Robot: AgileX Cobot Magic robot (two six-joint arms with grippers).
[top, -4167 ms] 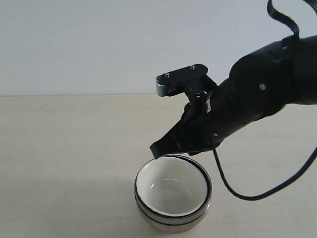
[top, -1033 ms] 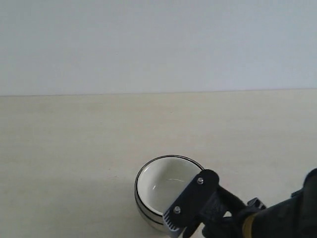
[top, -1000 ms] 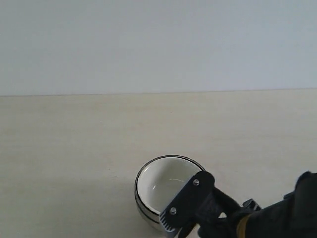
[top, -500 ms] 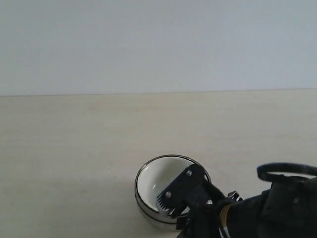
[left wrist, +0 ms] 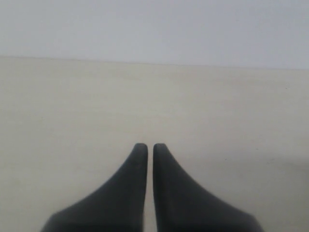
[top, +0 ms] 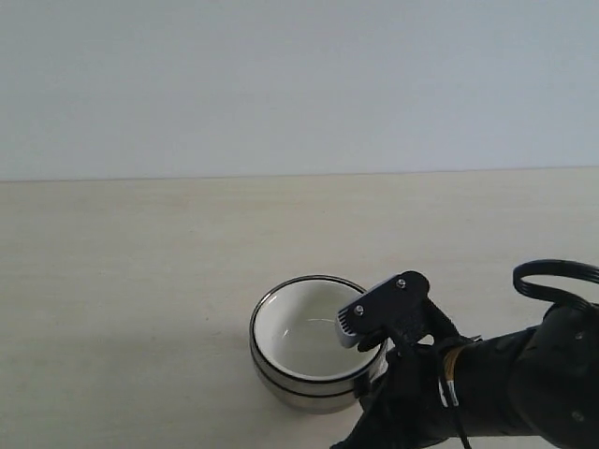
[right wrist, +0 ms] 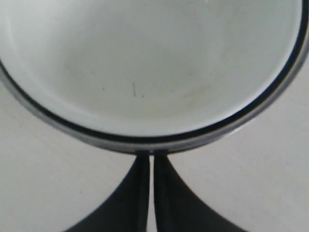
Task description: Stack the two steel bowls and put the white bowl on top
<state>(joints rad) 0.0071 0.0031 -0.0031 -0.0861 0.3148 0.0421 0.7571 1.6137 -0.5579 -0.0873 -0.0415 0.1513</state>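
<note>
Sitting at the near middle of the surface [top: 131, 281], the stack looks finished: the white bowl [top: 299, 332] is nested mouth-up in the steel bowls [top: 290, 395], its pale inside empty and its rim ringed by a thin dark line. The relation that matters is between this stack and the right gripper [right wrist: 149, 155]. In the right wrist view the jaws are pressed together with only a hairline slit between them, holding nothing. Their tips point straight at the stack's outer wall and meet it just under the rim; whether they press on it or merely reach it I cannot tell. In the exterior view the right arm [top: 505, 393] comes in low from the near right, so the stack lies ahead of it and to that view's left. Being round, the bowls have no long axis to line up with. The left gripper [left wrist: 146, 146] is likewise closed and empty, pointing over bare surface with no bowl in its view, so the right arm is clearly the nearer. By count: one white bowl, and two steel bowls judged from the two dark seams on the metal wall. Any next move, I judge, should have the right jaws push the stack a little toward the exterior view's back left, and only then draw away.
</note>
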